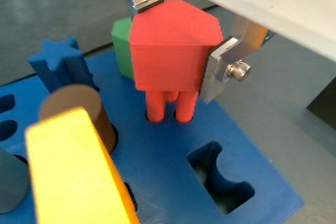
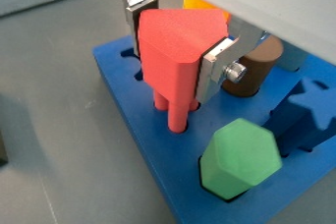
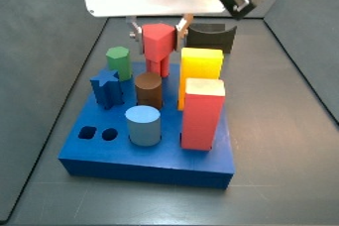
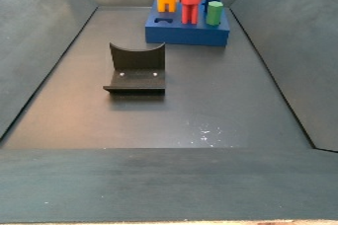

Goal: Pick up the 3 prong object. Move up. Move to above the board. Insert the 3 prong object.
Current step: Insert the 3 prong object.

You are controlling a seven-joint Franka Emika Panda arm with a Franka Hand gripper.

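The 3 prong object (image 1: 174,56) is a red piece with a blocky head and thin prongs below. My gripper (image 1: 178,33) is shut on its head, silver fingers (image 1: 218,68) on either side. It stands upright over the blue board (image 1: 256,154), prong tips at or in a hole in the board's top. It also shows in a wrist view (image 2: 175,56), gripper (image 2: 174,39), over the board (image 2: 141,120). In a side view the red piece (image 3: 158,50) is at the board's far end (image 3: 146,161). In a side view it (image 4: 192,0) stands on the distant board (image 4: 185,35).
The board holds a green hexagonal peg (image 2: 241,157), a blue star peg (image 1: 55,61), a brown cylinder (image 2: 250,71), a yellow block (image 1: 79,174), a tall red-orange block (image 3: 201,113) and a light blue cylinder (image 3: 143,126). An open cut-out (image 1: 221,176) lies beside. The fixture (image 4: 136,69) stands mid-floor.
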